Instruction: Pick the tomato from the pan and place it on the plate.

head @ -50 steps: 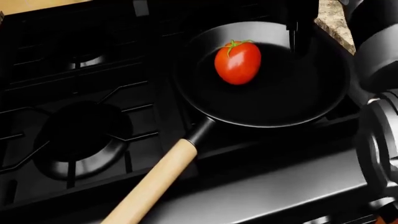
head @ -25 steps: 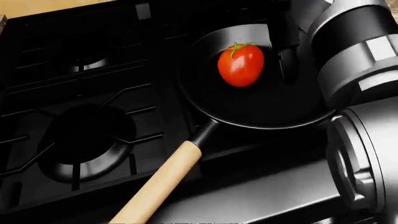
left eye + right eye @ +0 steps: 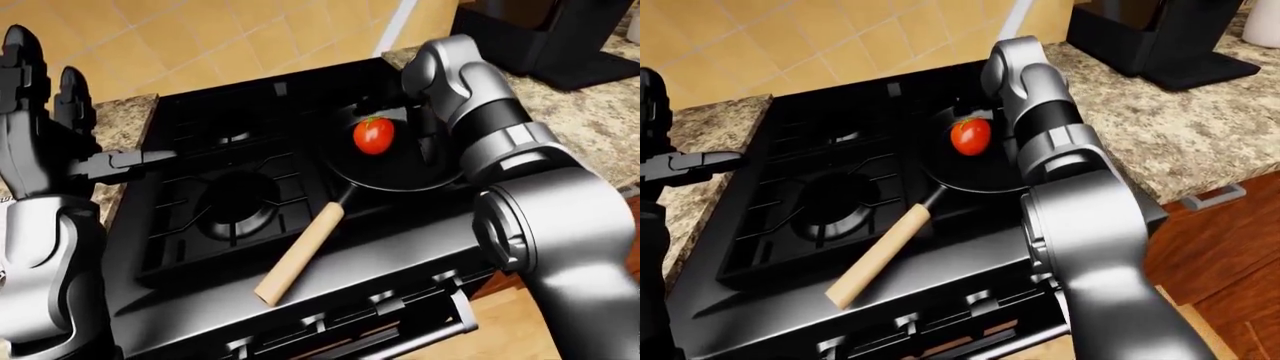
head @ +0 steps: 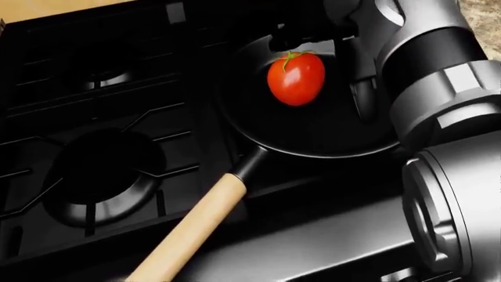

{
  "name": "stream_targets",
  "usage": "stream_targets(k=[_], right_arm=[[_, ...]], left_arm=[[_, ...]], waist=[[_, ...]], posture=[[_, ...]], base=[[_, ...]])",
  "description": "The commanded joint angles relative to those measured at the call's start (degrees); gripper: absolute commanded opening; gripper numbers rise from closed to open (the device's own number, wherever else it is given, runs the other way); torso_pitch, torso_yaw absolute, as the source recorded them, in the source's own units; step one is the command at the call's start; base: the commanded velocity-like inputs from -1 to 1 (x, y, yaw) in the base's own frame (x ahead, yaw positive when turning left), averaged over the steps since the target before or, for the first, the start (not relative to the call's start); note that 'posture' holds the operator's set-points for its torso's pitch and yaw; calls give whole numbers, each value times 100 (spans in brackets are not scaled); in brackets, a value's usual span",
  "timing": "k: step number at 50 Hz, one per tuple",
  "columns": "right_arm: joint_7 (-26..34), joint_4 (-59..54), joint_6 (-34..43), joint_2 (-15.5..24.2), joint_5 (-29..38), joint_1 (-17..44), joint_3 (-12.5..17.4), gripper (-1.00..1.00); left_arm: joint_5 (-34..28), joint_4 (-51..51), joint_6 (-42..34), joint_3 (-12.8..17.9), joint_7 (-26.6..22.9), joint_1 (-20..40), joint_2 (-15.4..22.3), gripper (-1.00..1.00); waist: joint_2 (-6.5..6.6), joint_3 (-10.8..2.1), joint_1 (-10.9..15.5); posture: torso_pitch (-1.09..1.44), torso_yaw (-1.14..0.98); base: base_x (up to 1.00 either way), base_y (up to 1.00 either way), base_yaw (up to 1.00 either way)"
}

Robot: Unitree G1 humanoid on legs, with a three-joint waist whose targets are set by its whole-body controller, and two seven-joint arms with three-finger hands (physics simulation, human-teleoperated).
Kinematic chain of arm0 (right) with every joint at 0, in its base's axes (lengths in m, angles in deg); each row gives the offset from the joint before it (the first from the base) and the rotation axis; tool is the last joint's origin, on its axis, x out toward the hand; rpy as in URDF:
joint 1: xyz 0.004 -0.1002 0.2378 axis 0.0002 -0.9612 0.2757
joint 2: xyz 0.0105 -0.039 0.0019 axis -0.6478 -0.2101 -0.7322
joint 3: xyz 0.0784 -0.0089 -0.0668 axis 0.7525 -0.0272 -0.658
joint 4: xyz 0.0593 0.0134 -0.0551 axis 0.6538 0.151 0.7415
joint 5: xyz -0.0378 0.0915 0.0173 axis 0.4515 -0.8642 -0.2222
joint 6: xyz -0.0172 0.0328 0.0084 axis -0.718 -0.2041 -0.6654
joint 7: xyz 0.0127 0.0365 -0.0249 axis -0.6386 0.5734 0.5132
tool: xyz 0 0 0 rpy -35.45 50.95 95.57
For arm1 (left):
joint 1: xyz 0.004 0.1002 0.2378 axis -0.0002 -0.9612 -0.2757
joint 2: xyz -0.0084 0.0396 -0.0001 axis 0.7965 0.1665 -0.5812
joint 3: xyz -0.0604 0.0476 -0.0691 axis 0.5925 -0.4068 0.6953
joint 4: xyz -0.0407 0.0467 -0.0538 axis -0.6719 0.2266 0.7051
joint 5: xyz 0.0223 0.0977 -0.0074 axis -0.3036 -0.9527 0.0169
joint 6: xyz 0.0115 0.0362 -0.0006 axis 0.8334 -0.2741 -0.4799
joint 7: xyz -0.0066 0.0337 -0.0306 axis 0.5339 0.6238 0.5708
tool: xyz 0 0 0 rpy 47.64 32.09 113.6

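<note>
A red tomato (image 4: 296, 78) with a green stem lies in the black pan (image 4: 329, 135) on the stove's right burner. The pan's wooden handle (image 4: 188, 235) points to the lower left. My right hand (image 4: 345, 64) reaches over the pan, open. One dark finger (image 4: 364, 91) hangs just right of the tomato, and other fingers stand above it, apart from it. My left hand (image 3: 60, 142) is raised at the left edge of the left-eye view, open and empty. No plate shows in any view.
The black gas stove has a bare burner (image 3: 235, 206) left of the pan. Granite counter (image 3: 1160, 135) lies to the right, with a black appliance (image 3: 1150, 37) standing on it. Tiled wall runs behind the stove.
My right arm has swung left over the pan and now fills the right side of the head view. Its fingers have come closer to the tomato. The tomato stays in the pan.
</note>
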Motion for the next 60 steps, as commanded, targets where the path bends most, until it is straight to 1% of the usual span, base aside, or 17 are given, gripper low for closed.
stream_targets(k=[1,8,18,34,44,51,52,53,54,55,56,58,59,60], right_arm=[[-65,225,-18,45,7,241,30,100],[-116,204,-43,-12,37,211,38,100],[-524,56,-45,-145,-42,247,95,100],[-903,-96,189,-272,-31,166,120,100],[-1452,-168,118,-361,-12,84,144,100],[-1581,-197,166,-405,61,-75,126,100],[-1595,-198,167,-412,73,-101,125,96],[-1600,-200,166,-412,84,-112,124,87],[-1614,-201,166,-413,98,-133,121,62],[-1616,-204,172,-410,120,-150,113,25],[-1616,-204,176,-412,131,-162,115,9],[-1626,-208,164,-413,165,-199,107,-9],[-1627,-209,160,-411,176,-204,107,-11],[-1654,-212,125,-398,225,-217,78,-21]], left_arm=[[-3,-163,160,86,3,124,101,100],[8,-142,196,112,-9,89,95,100],[2,-85,286,117,-25,18,48,100],[14,-15,366,124,-39,-35,25,100],[22,18,401,127,-51,-65,7,100],[24,21,438,154,-66,-129,-14,100],[18,26,452,149,-70,-138,-22,100],[15,29,458,147,-71,-142,-27,100],[12,33,464,144,-73,-148,-32,100],[9,39,471,142,-75,-152,-38,100],[2,40,480,139,-79,-160,-42,100],[4,37,484,148,-83,-175,-48,100],[0,43,491,146,-85,-178,-52,100],[-13,45,508,132,-90,-193,-68,100]], waist=[[14,-169,-2],[20,-176,-4],[24,-188,-4],[17,-201,11],[21,-204,15],[13,-206,18],[12,-205,18],[11,-206,19],[10,-208,21],[9,-212,23],[8,-216,28],[7,-211,34],[7,-210,34],[4,-213,33]], posture=[[0,0],[0,0],[0,0],[0,0],[0,0],[0,0],[0,0],[0,0],[0,0],[0,0],[0,0],[0,0],[0,0],[0,0]], base=[[0,0,0],[0,0,0],[0,0,0],[0,0,0],[0,0,0],[0,0,0],[0,0,0],[0,0,0],[0,0,0],[0,0,0],[0,0,0],[0,0,0],[0,0,0],[0,0,0]])
